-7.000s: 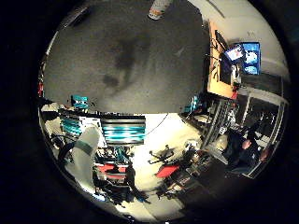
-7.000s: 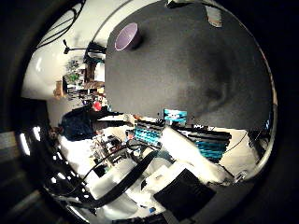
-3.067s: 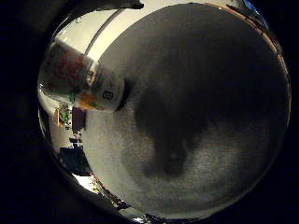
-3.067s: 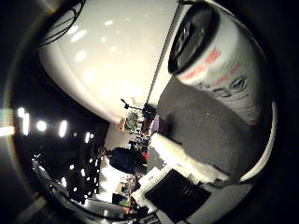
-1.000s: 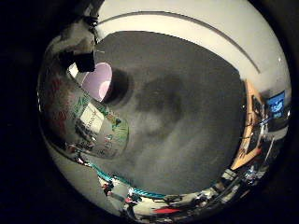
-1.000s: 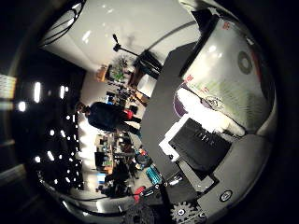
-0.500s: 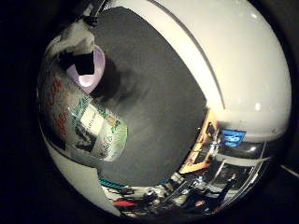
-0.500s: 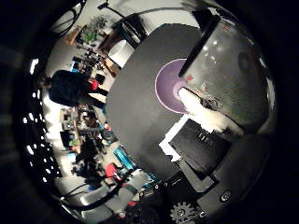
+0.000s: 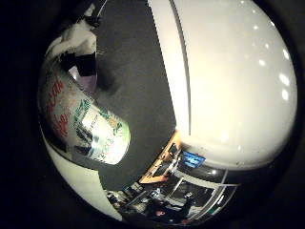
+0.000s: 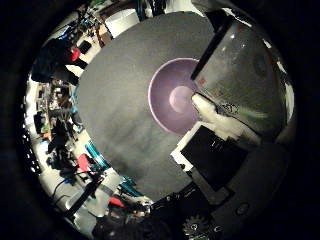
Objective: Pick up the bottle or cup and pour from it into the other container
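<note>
My right hand (image 10: 215, 150) is shut on a white bottle (image 10: 248, 62) with a red and green label, which fills one side of the right thumb side palm view, close to the palm. A white finger (image 10: 214, 112) lies across it. A purple cup (image 10: 174, 94) stands open on the dark rectangular table (image 10: 115, 100), right beside the bottle's end, and I look down into it. The right little finger side palm view shows the bottle's label (image 9: 81, 122) close up, a finger (image 9: 78, 43) round it and a sliver of the purple cup (image 9: 89, 84).
The table's edge (image 9: 164, 67) runs against a white wall (image 9: 233, 81). Beyond the table are cluttered desks with screens (image 9: 186, 162) and red and teal things on the floor (image 10: 80, 150).
My hand closed on the bottle and lifted it. Over the last second the view has swung, so the purple cup now lies under the palm beside the bottle's end.
</note>
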{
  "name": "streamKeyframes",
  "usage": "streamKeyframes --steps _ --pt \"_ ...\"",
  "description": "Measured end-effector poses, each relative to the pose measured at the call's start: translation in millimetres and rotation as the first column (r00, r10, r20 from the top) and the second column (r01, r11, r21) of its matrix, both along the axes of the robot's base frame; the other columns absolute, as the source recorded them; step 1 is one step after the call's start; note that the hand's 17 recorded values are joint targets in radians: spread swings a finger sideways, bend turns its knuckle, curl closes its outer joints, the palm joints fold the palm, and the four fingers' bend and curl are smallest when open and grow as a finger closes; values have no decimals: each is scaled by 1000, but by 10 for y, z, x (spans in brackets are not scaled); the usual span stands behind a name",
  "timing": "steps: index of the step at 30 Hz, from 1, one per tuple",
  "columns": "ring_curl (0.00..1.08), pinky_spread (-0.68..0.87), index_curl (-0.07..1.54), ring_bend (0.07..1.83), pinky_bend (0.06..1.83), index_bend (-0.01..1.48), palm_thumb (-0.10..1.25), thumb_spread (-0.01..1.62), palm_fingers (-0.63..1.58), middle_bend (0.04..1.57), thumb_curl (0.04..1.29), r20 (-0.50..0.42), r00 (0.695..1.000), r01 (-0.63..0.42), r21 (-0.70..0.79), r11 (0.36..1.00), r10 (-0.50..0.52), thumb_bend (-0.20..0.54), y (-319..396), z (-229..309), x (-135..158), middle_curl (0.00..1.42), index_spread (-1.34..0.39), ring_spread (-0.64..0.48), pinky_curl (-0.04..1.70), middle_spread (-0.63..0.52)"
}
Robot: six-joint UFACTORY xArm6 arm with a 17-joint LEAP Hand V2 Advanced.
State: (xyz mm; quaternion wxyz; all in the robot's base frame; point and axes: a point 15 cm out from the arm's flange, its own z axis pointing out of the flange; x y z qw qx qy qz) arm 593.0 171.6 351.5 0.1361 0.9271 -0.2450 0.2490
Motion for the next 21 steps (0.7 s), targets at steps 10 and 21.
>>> streamKeyframes --steps 10,21 --pt "984 -203 1087 1267 1485 852 1005 461 957 1135 805 9 998 -62 -222 973 65 -28 39 -42 9 1093 -395 -314 758 -258" --pt "996 -205 1097 1234 1460 810 1008 464 987 1115 807 -13 999 -54 -296 954 52 -28 -55 -80 -28 1090 -405 -317 753 -255"
